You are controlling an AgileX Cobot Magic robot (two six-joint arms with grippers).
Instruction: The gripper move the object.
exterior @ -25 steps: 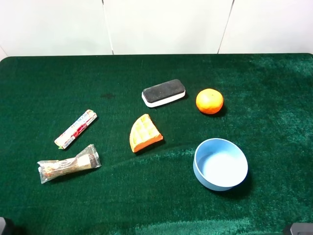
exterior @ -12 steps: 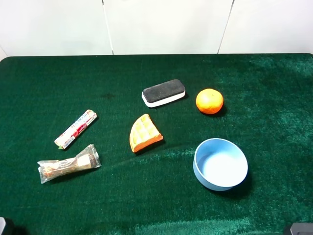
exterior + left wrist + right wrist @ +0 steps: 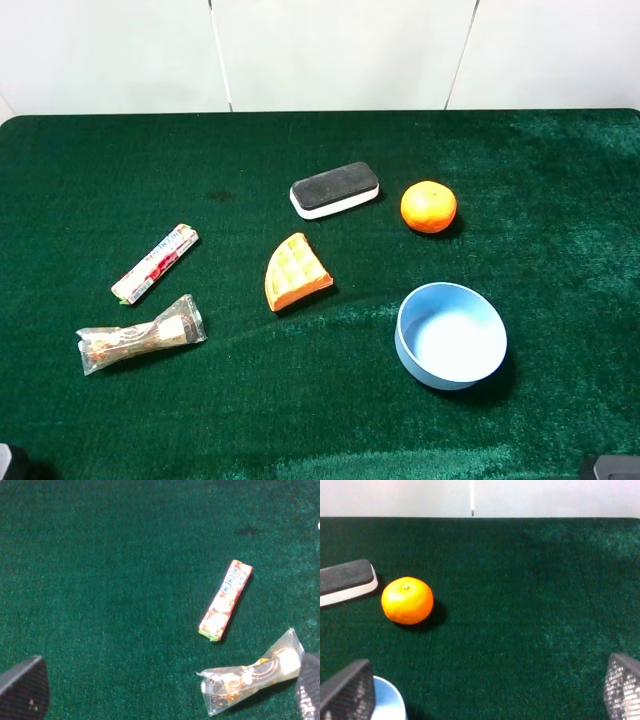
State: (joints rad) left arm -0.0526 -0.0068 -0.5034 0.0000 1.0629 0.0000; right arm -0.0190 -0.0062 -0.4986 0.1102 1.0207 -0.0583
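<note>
Lying flat on table (image 3: pixel 560 180): six items on green felt, none touching another.
Object: candy stick pack (image 3: pixel 155 263), (image 3: pixel 226 600), at about 9 o'clock from the table centre, long axis running 7-to-1 o'clock in the high view; nothing grips it.
Snack bar (image 3: pixel 141 335), (image 3: pixel 252 671): clear wrap, brown contents, just beside the pack at its 6 o'clock, apart from it.
Waffle wedge (image 3: pixel 295 272): orange, near centre.
Eraser (image 3: pixel 335 189), (image 3: pixel 346 581): at 12 o'clock from the wedge.
Orange (image 3: pixel 428 206), (image 3: pixel 407 600): near the eraser, at its 3 o'clock.
Bowl (image 3: pixel 450 336), (image 3: pixel 387 698): blue, upright, at 6 o'clock from the orange.
Left gripper (image 3: pixel 165 692): fingertips wide apart at the wrist view's edges, holding nothing, above felt short of the pack.
Right gripper (image 3: pixel 485 690): spread wide, holding nothing.
</note>
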